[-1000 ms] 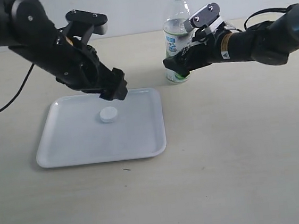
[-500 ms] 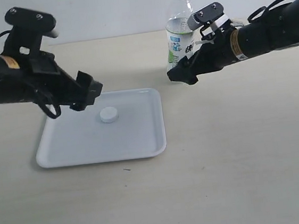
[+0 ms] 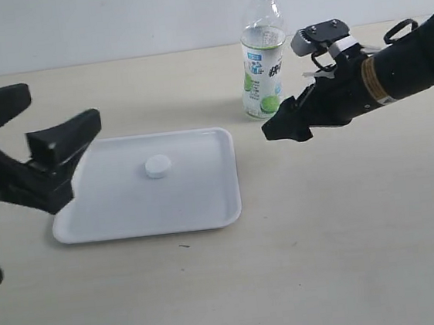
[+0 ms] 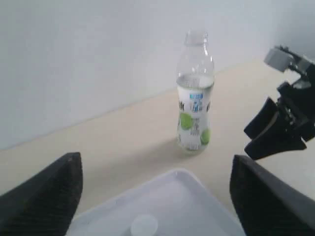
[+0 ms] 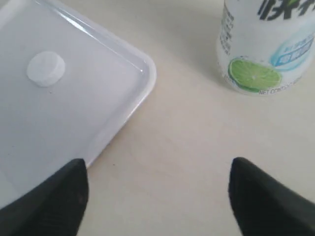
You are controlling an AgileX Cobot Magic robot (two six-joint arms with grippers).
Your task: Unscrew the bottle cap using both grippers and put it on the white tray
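Note:
The small white bottle cap (image 3: 157, 166) lies flat inside the white tray (image 3: 131, 227), near its far side; it also shows as the cap (image 4: 144, 226) and the cap (image 5: 46, 68). The clear bottle (image 3: 262, 57) with the lime label stands upright and uncapped behind the tray's right corner. My left gripper (image 3: 60, 165) hangs open at the tray's left edge, holding nothing. My right gripper (image 3: 287, 126) is open too, just right of and in front of the bottle, apart from it. In the wrist views the bottle (image 4: 195, 105) and bottle (image 5: 266, 44) stand free.
A beige tabletop (image 3: 326, 236) stretches in front of and to the right of the tray, with a pale wall behind. The tray's far right corner lies a short way from the bottle's base.
My left gripper has drawn back leftward off the tray, leaving the cap there. My right gripper has come away from the bottle's base, moving right and toward the front.

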